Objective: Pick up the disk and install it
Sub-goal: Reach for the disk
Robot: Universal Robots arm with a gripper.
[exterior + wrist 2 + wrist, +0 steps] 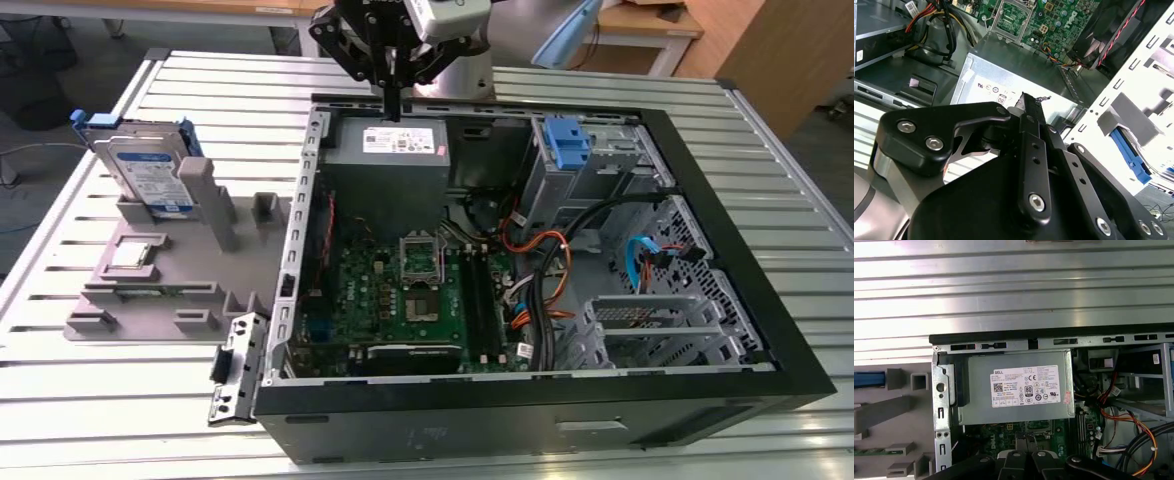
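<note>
**Exterior view:** The jaws, pressed together and holding nothing, hang over the rear edge of the open computer case (534, 392), just above its power supply (387, 150). The disk (150, 175) stands upright in a gray fixture (174, 270) on the slatted desk (747, 120). It sits outside the case, on the exterior view's left, well apart from the jaws.

**Second wrist view:** The black fingers (1031, 145) meet over the power supply's labelled face. The motherboard (1054, 20) lies deeper inside the case.

**First wrist view:** The power supply sits snug in a corner of the case, close under the rim. Orange and yellow cables (1134, 430) crowd the space beside it. Bare desk slats run beyond the case's rim.
</note>
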